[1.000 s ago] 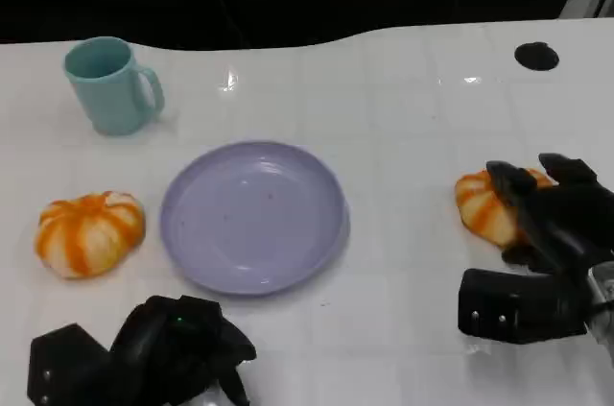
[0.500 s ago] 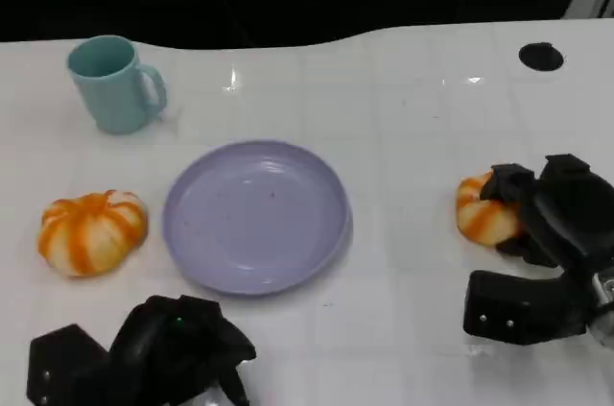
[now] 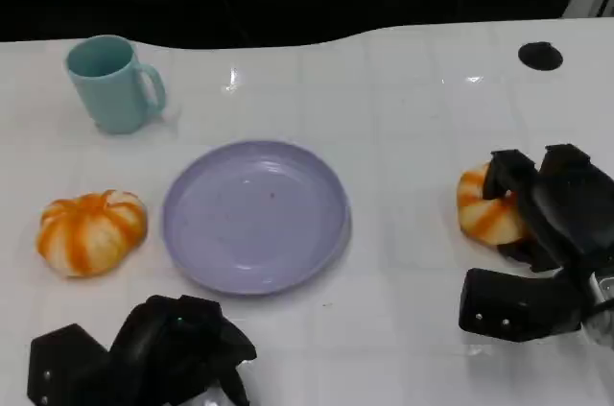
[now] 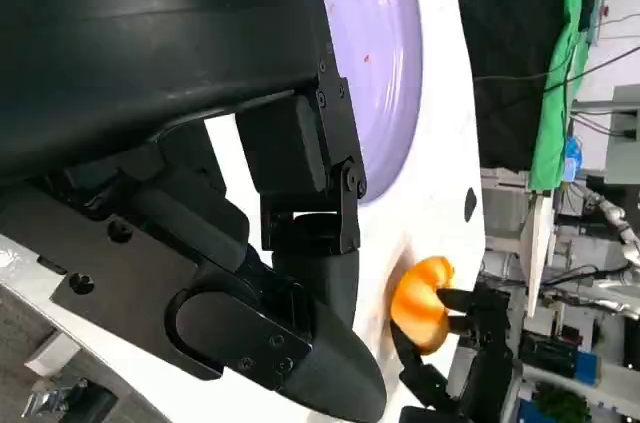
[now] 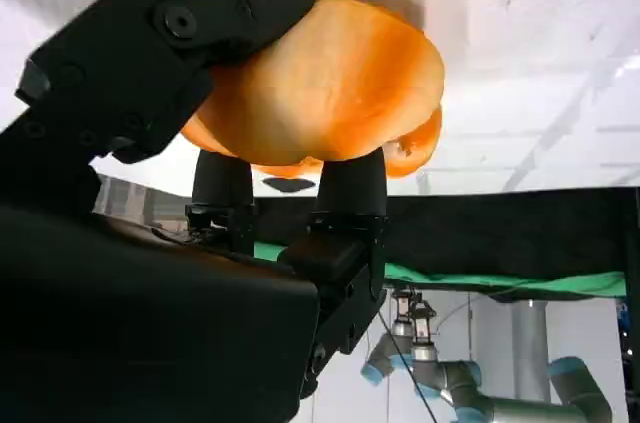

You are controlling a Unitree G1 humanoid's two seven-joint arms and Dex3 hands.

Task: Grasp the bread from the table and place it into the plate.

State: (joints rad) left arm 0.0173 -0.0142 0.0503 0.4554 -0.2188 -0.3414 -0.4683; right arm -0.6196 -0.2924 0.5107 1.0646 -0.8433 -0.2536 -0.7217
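Bread, a round orange-and-cream striped bun (image 3: pixel 483 206), sits at the right of the head frame in the grip of our right hand (image 3: pixel 547 219), whose black fingers (image 3: pixel 510 176) wrap over its top and far side. In the right wrist view we see the same bun (image 5: pixel 330 88) clamped between a finger above and others below it, against the white bench surface. From the head view we cannot tell whether the bun is lifted clear of the white bench (image 3: pixel 403 118) or touches it.

Left of the held bun, well apart from it, lies the round lavender plate (image 3: pixel 254 216) in the middle of the frame, with nothing on it. In the left wrist view we catch the plate (image 4: pixel 395 63) near the top and the orange bun (image 4: pixel 422 301) held by the right hand (image 4: pixel 465 343) farther off.

At the lower left of the head frame rests our left hand (image 3: pixel 153 353), fingers curled in on nothing. A second orange-striped bun (image 3: pixel 91 231) lies at the left, beside the plate but not touching it. A teal ceramic mug (image 3: pixel 113 84) stands upright at the upper left, and a small black round mark (image 3: pixel 540 55) shows at the upper right of the bench.
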